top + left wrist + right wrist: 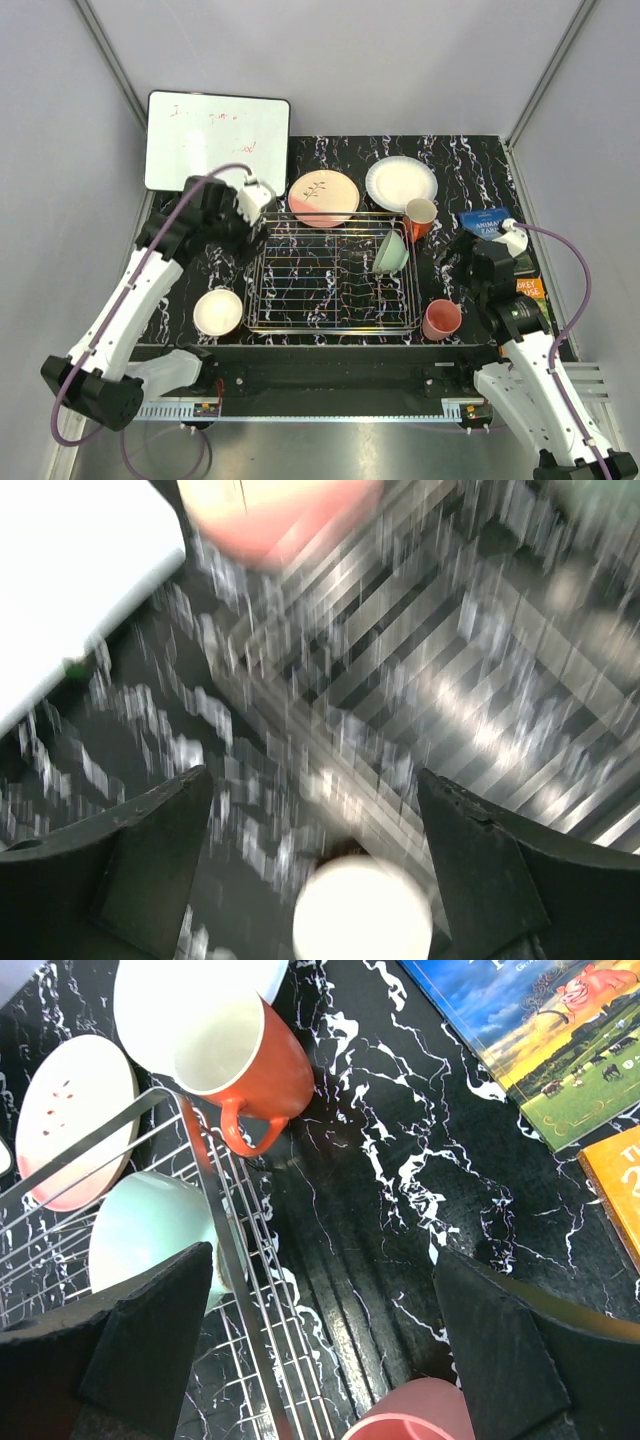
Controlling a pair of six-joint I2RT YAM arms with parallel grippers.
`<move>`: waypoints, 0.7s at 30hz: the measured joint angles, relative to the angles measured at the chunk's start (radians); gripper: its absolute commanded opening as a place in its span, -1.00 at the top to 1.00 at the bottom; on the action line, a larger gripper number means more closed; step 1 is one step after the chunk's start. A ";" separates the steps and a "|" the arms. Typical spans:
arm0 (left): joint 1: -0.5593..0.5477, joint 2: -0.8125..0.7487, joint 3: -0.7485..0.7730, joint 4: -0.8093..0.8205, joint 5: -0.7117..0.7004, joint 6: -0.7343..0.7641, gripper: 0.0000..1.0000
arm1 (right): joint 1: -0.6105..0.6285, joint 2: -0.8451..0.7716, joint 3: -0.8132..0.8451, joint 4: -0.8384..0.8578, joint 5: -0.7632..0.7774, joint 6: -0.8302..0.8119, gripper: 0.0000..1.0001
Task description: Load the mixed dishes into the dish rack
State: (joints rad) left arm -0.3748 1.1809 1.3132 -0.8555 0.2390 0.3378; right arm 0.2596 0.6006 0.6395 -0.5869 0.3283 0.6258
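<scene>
Pincers, 2: left pincer [312, 780] spread, empty, over far-left corner of dish rack [300, 280]; right pincer [322, 1255] spread, empty, over bench [380, 1190] right of rack.
Bowls, 2: pale green bowl [391, 252] tilted inside rack, right end; white-inside orange bowl [218, 312] on bench, near-left of rack.
Plates, 2: pink-cream plate [323, 197], white plate [401, 183], on bench beyond rack.
Orange mug [420, 217], 1; pink cup [441, 319], 1: on bench, right of rack.
Books [490, 222], 2.

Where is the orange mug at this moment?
In the top view, the orange mug sits on the right side, just outside the far right corner of the dish rack, close to the white plate and the pale green bowl.
</scene>
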 measured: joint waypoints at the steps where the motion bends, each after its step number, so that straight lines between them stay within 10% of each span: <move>1: -0.001 -0.045 -0.061 -0.046 -0.030 0.047 -0.66 | 0.000 0.004 -0.001 0.001 0.000 0.000 -0.99; 21: 0.001 -0.343 -0.440 -0.279 -0.187 0.357 -0.07 | 0.002 0.119 0.011 0.032 -0.035 -0.027 -0.99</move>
State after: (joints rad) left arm -0.3737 0.8379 0.8734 -1.1343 0.0517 0.6949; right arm 0.2615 0.7200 0.6510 -0.5545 0.2935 0.5991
